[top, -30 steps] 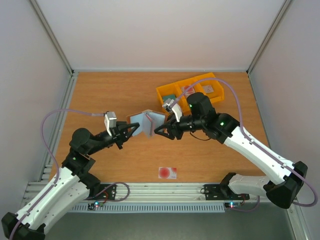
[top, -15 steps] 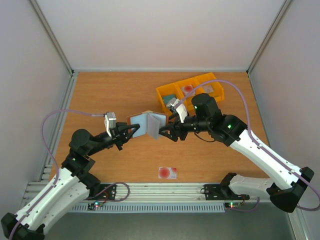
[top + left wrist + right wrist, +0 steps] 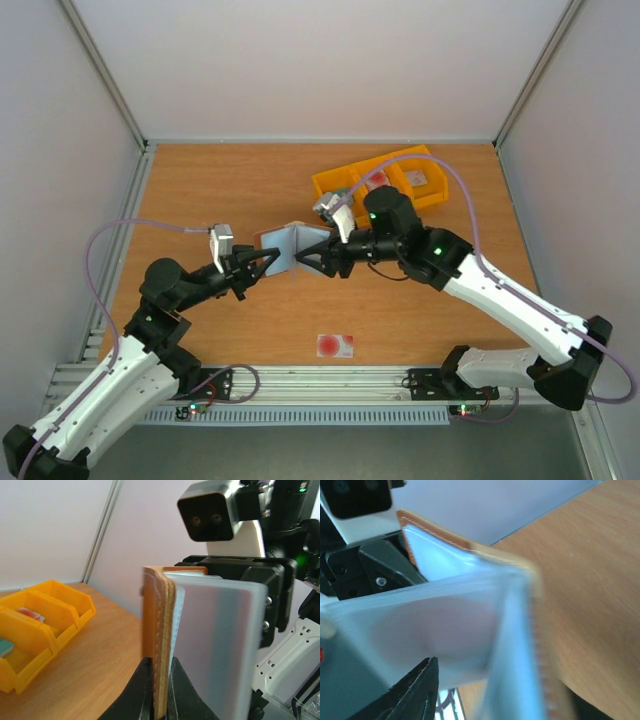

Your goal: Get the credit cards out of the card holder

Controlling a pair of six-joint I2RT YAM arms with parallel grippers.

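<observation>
Brown leather card holder point(image 3: 288, 246): we see it held up over the middle of the table point(image 3: 200, 190), standing on its edge and opened like a book, with the grey-blue lining showing.
left gripper point(image 3: 268, 256): it reaches in from 8 o'clock and is clamped on the card holder. In the left wrist view both fingers point(image 3: 135, 700) squeeze the stitched brown cover from below.
right gripper point(image 3: 312, 257): it comes in from 3 o'clock. Its jaws stand apart, with the clear sleeves point(image 3: 215, 645) of the card holder between them. Our right wrist view is blurred, so perhaps one finger touches a sleeve; we cannot tell.
credit card point(image 3: 335, 345): one pale card with a red round spot lies flat at 6 o'clock of the table, near the edge and well apart from the card holder.
yellow bin point(image 3: 330, 190): it sits at 1 o'clock and has three compartments, with a small red thing point(image 3: 375, 178) in the middle one.
</observation>
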